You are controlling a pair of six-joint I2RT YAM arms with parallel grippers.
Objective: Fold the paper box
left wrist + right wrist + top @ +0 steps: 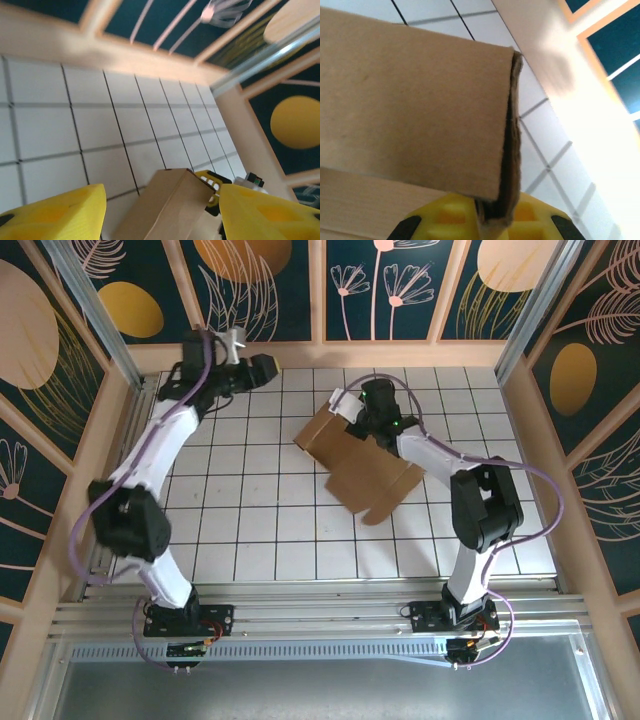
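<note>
The paper box (pixel 420 100) edge pinched in right gripper (pixel 492 220), arm stretched forward; left gripper (pixel 162 200) open, empty, at far edge

I can read nothing here: no lettering, label, brand mark or number stands on the paper box (pixel 365 485), and none on the tiled table (pixel 260 540) either.
</note>
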